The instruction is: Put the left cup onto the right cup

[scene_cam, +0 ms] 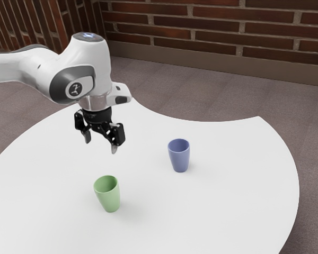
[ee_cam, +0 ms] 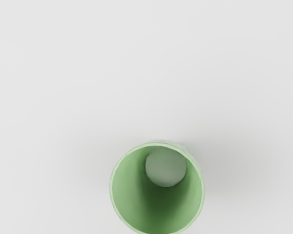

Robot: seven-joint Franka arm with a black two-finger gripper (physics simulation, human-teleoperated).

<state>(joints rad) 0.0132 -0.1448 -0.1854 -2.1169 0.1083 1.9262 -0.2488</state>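
Note:
A green cup (scene_cam: 107, 193) stands upright on the white table (scene_cam: 228, 211), toward the exterior view's left. A blue-grey cup (scene_cam: 178, 154) stands upright further right and a little farther back. My black gripper (scene_cam: 99, 142) hangs open above the table, over and slightly behind the green cup, with nothing between its fingers. In the wrist view I look straight down into the green cup (ee_cam: 157, 189), seeing its rim and pale bottom under my hand.
The white table has a curved edge (scene_cam: 286, 159) on the exterior view's right and back. Beyond it lie a grey floor and a brick wall (scene_cam: 212, 26). Bare tabletop separates the two cups.

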